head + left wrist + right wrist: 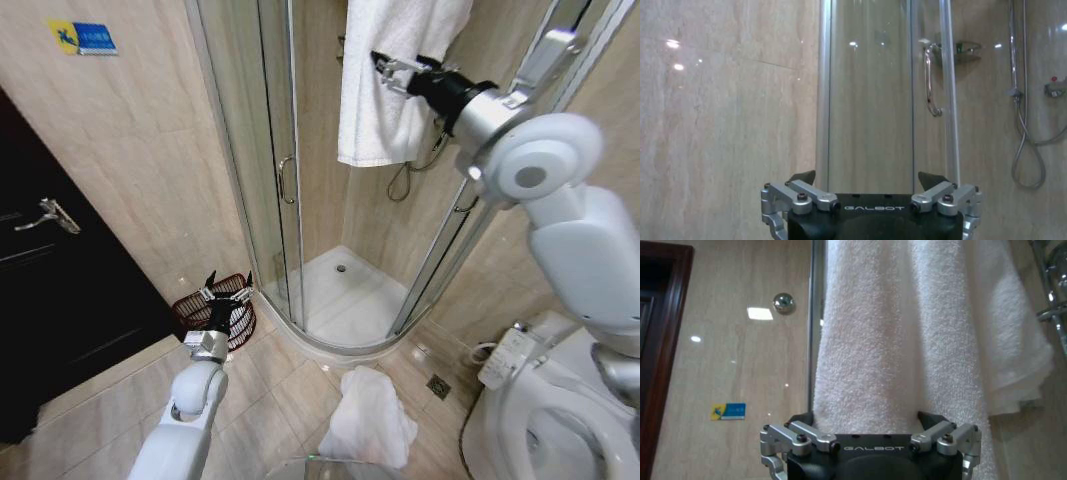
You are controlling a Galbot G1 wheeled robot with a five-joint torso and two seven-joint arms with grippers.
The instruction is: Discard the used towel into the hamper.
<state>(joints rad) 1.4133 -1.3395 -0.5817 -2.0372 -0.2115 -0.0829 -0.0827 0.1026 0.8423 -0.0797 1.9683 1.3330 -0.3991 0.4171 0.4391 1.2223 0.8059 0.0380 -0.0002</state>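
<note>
**Right gripper up at the hanging towel, hamper waiting by the door**

Upper middle of the head view: the right gripper (pixel 385 70) is raised high and pressed up against the white hanging towel (pixel 385 75), which drapes down in front of the glass shower enclosure (pixel 270 150). From the right wrist view the fingers (pixel 800 419) are spread wide, one on each side of a thick fold of the towel (pixel 900 340), and the cloth sits right between them, not yet pinched.

Down in the lower left of the head view, the left gripper (pixel 226 289) hovers with its fingers parted and nothing in them, just in front of the hamper (pixel 190 308). That dark reddish wire basket stands on the tiled floor against the wall, between the dark door (pixel 50 290) and the shower's curved base.

Lower centre, a second white towel (pixel 368 415) lies crumpled on the floor, beside the toilet (pixel 560 420).
</note>
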